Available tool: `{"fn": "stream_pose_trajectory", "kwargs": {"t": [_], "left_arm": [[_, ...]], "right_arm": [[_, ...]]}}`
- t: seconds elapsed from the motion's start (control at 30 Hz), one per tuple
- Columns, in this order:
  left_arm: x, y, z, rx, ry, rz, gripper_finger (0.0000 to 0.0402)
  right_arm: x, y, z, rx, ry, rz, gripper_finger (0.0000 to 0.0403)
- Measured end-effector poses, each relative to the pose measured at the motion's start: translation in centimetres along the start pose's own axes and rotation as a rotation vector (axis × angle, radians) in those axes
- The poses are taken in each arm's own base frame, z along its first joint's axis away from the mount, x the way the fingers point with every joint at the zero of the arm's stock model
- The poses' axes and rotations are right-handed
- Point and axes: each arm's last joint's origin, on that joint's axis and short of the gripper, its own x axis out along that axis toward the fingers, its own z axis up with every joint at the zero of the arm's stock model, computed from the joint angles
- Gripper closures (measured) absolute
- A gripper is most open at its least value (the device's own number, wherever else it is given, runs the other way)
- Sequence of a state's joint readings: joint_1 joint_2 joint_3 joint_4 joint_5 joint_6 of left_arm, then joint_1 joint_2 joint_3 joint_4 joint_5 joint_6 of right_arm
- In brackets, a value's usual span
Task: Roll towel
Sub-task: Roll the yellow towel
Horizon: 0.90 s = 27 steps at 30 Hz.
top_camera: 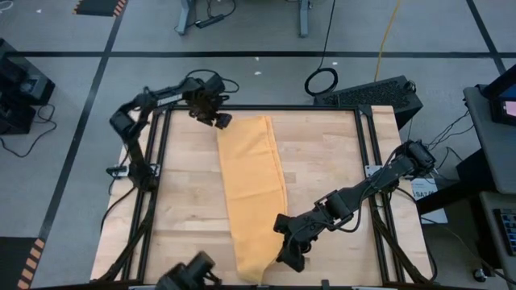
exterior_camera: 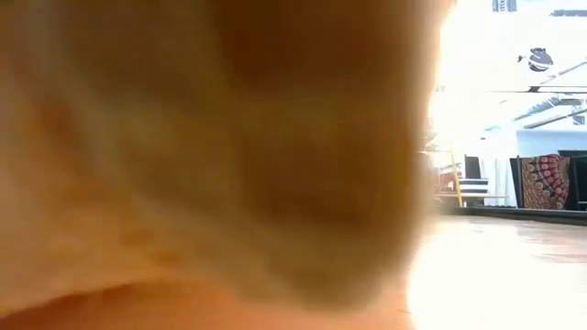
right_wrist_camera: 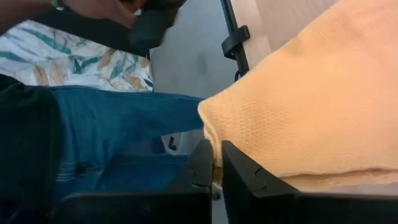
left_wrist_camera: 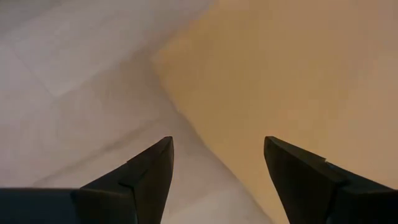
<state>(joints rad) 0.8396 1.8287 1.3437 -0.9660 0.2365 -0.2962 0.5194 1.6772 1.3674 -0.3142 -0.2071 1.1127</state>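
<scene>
The orange-yellow towel point(top_camera: 251, 193) lies on the wooden table point(top_camera: 330, 161) as a long strip running from the far edge to the near edge. My left gripper point(top_camera: 219, 121) is open above the towel's far left corner. In the left wrist view one finger point(left_wrist_camera: 149, 177) stands over bare wood and the other point(left_wrist_camera: 305, 174) over the cloth point(left_wrist_camera: 298, 74); I cannot tell whether they touch it. My right gripper point(top_camera: 282, 256) is shut on the towel at its near end. In the low view the towel point(exterior_camera: 211, 156) fills most of the picture. My right gripper pinches a bunched bit of the towel's edge point(right_wrist_camera: 214, 134) between its two fingers, at the strip's near right side. The fingers slant down from the table's right toward its near edge. The cloth swells out past the fingertips; a lower layer point(right_wrist_camera: 323, 182) shows beneath it.
A black frame point(top_camera: 367, 137) runs round the tabletop. A person in blue jeans point(right_wrist_camera: 124, 118) and a dark top point(right_wrist_camera: 68, 56) stands just beyond the near edge, close to my right gripper. Bare wood lies to the left point(top_camera: 185, 201) and right of the towel.
</scene>
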Motion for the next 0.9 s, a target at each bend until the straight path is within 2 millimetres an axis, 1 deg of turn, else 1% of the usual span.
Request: {"fn": "stream_pose_trajectory", "kwargs": {"t": [0.03,0.1,0.23,0.3,0.37,0.47,0.53,0.57,0.73,0.77,0.8,0.9], "left_arm": [[0.6,0.7,0.4,-0.011,0.014,-0.003,0.0148],[1.1,1.5,0.9,-0.010,0.012,0.002,0.0148],[2.1,2.5,2.1,0.021,-0.024,-0.014,0.0148],[2.5,2.8,2.4,0.041,-0.030,-0.048,0.0148],[3.0,2.9,2.5,0.054,-0.018,-0.045,0.0149],[4.2,2.8,2.7,0.107,0.005,-0.043,0.0166],[4.8,2.3,2.8,0.153,0.000,-0.061,0.0198],[5.0,2.1,2.8,0.180,-0.003,-0.065,0.0220],[5.3,0.5,3.1,0.278,-0.066,-0.072,0.0372],[4.9,0.3,3.1,0.277,-0.086,-0.089,0.0385],[4.2,0.1,3.2,0.281,-0.110,-0.099,0.0388],[0.8,-0.9,3.6,0.317,-0.229,-0.109,0.0395]], "right_arm": [[0.0,0.0,0.0,0.015,-0.003,-0.001,0.0399],[0.0,0.0,0.1,0.042,-0.018,-0.009,0.0399],[0.0,-0.1,0.2,0.078,-0.057,-0.024,0.0399],[0.0,-0.1,0.3,0.082,-0.076,-0.032,0.0399],[-0.1,-0.2,0.5,0.084,-0.097,-0.041,0.0399],[-0.1,-0.4,0.7,0.088,-0.111,-0.048,0.0399],[-0.2,-0.4,0.9,0.090,-0.113,-0.049,0.0399],[-0.2,-0.5,0.9,0.092,-0.115,-0.049,0.0399],[-0.2,-0.5,1.0,0.094,-0.120,-0.053,0.0399],[-0.2,-0.5,1.0,0.094,-0.125,-0.055,0.0399],[-0.2,-0.6,1.1,0.094,-0.134,-0.060,0.0399],[-0.2,-0.6,1.1,0.094,-0.156,-0.070,0.0399]]}}
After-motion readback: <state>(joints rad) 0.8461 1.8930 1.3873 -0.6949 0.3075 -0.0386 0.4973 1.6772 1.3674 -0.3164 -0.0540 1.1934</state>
